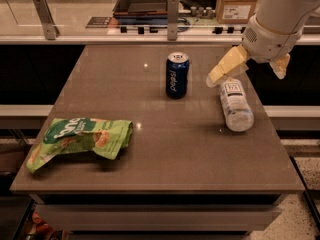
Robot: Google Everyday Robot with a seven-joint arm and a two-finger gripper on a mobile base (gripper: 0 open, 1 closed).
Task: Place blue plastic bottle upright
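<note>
A brown table (150,194) carries 3 things. The blue plastic bottle (236,109) lies on its side near the right edge, label up, one end pointing away from the camera. The end effector (246,76) hangs over that far end, its 2 pale yellow fingers (227,66) spread well apart. One fingertip sits just beside the bottle's far end; whether it touches cannot be told. A dark blue can (177,75) stands upright nearer the table's middle, apart from the bottle. A crumpled green snack bag (80,140) lies toward the front left corner. Behind the table are a cardboard box (239,4) and a dark tray (145,1).
</note>
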